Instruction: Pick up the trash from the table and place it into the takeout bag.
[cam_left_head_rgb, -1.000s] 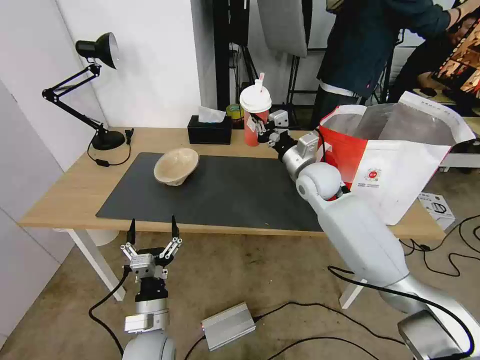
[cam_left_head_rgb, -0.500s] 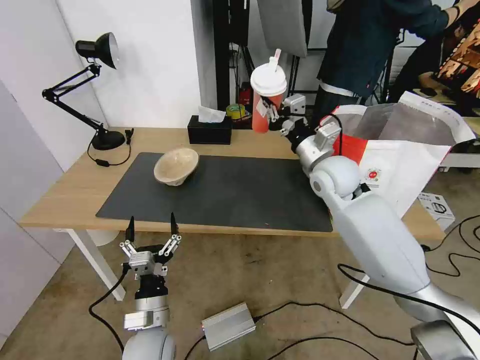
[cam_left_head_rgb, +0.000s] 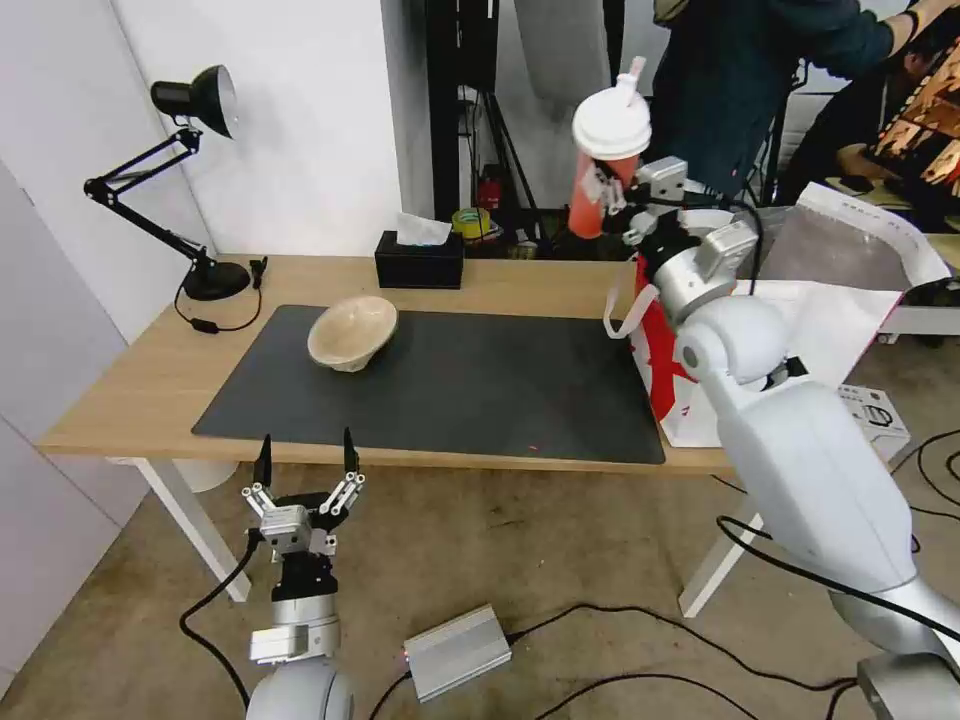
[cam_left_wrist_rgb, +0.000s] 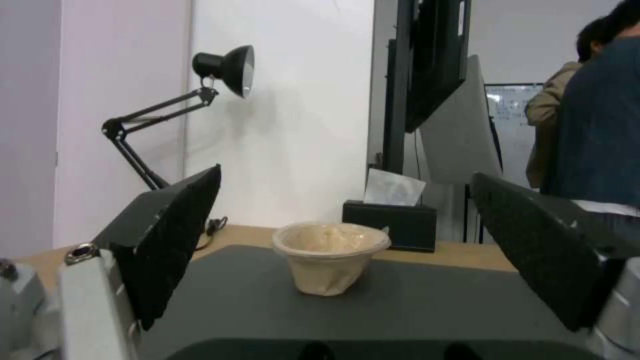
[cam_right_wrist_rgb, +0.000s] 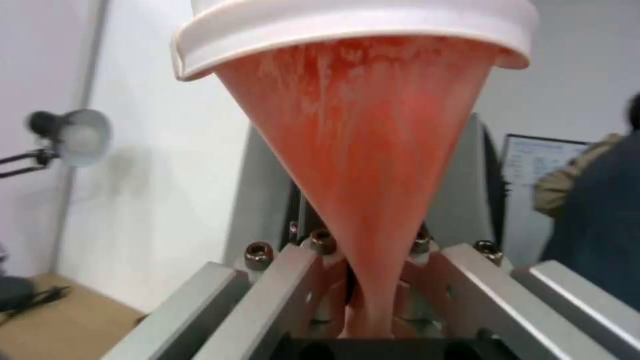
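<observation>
With the right claw (cam_left_head_rgb: 612, 200) clamped on the red cup (cam_left_head_rgb: 600, 170), held high beside the bag (cam_left_head_rgb: 800, 300) at the counter's (cam_left_head_rgb: 120, 390) right end, keep it upright, centre it over the opening, then lower before letting go.

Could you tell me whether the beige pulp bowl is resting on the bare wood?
No, the beige pulp bowl sits on the dark grey mat.

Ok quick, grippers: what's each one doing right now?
Left gripper: open, holding nothing, parked below the table's front edge.
Right gripper: shut on the red drink cup, raised by the takeout bag.
</observation>
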